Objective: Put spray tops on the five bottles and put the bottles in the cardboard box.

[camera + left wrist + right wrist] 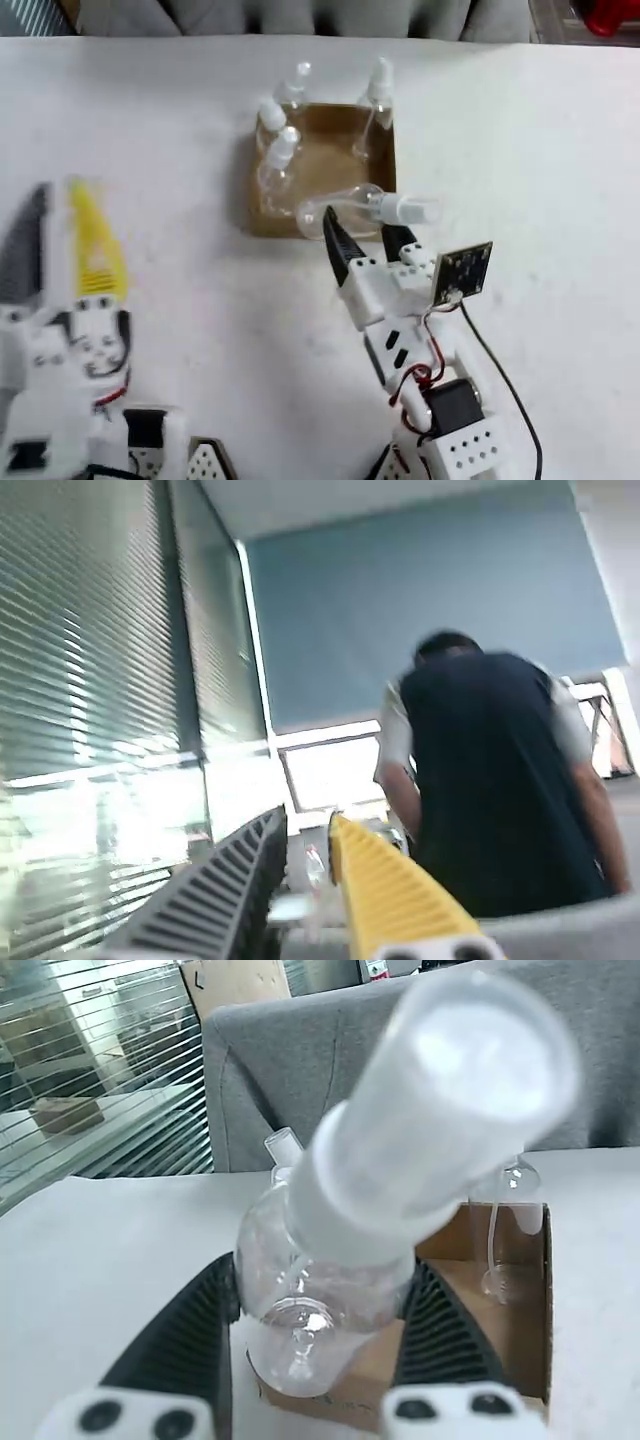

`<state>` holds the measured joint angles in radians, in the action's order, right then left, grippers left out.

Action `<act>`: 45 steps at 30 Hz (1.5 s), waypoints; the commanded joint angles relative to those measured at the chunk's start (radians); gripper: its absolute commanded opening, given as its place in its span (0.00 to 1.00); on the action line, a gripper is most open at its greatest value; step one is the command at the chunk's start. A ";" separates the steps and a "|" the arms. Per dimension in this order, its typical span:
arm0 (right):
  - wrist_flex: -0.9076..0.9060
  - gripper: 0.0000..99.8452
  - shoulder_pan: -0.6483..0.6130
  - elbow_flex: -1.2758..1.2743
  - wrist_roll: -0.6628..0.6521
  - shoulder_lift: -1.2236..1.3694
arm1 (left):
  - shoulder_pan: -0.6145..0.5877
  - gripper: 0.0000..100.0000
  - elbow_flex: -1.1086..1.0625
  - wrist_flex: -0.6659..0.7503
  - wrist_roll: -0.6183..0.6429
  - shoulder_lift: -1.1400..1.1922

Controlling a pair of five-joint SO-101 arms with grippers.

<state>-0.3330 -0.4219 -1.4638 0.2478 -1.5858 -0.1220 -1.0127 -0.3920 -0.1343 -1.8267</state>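
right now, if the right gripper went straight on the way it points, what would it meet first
Probably the near wall of the cardboard box: the right gripper, shut on a bottle lying sideways, sits right at that edge. Height is unclear; above it, the standing bottles come next.

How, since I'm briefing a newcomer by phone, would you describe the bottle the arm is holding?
Find the cardboard box on the white table. Four spray bottles stand upright in it; yours is the fifth bottle, over the box's near edge in the right gripper. It alone lies sideways.
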 commanded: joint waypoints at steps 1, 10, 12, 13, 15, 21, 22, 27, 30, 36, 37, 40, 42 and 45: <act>0.008 0.01 0.010 0.020 -0.012 -0.007 | -0.160 0.02 -0.037 0.344 0.127 0.004; 0.008 0.01 0.010 0.020 -0.014 -0.007 | -0.446 0.02 -0.321 1.091 0.252 0.004; 0.008 0.01 0.010 0.020 -0.014 -0.007 | -0.456 0.02 -0.350 1.129 0.252 0.005; 0.008 0.01 0.010 0.020 -0.014 -0.007 | -0.456 0.02 -0.354 1.126 0.252 0.005; 0.008 0.01 0.010 0.020 -0.014 -0.007 | -0.456 0.02 -0.356 1.111 0.252 0.005; 0.008 0.01 0.012 0.020 -0.014 -0.007 | -0.455 0.02 -0.356 1.083 0.252 0.005; 0.008 0.01 0.012 0.020 -0.014 -0.007 | -0.455 0.02 -0.356 1.083 0.252 0.005; 0.008 0.01 0.012 0.020 -0.014 -0.007 | -0.455 0.02 -0.356 1.083 0.253 0.005; 0.008 0.01 0.012 0.020 -0.014 -0.007 | -0.453 0.03 -0.356 1.082 0.253 0.005; 0.008 0.01 0.012 0.020 -0.014 -0.008 | -0.450 0.13 -0.350 0.970 0.259 0.005; 0.008 0.01 0.012 0.020 -0.014 -0.008 | -0.450 0.13 -0.350 0.954 0.261 0.005; 0.008 0.01 0.012 0.020 -0.014 -0.008 | -0.450 0.06 -0.353 0.899 0.261 0.005; 0.008 0.01 0.015 0.020 -0.014 -0.008 | -0.449 0.01 -0.354 0.847 0.262 0.005; 0.008 0.01 0.018 0.021 -0.014 -0.008 | -0.449 0.02 -0.358 0.721 0.262 0.005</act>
<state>-0.3330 -0.4173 -1.4638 0.2478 -1.5858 -0.5685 -1.3671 0.4427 0.1128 -1.8267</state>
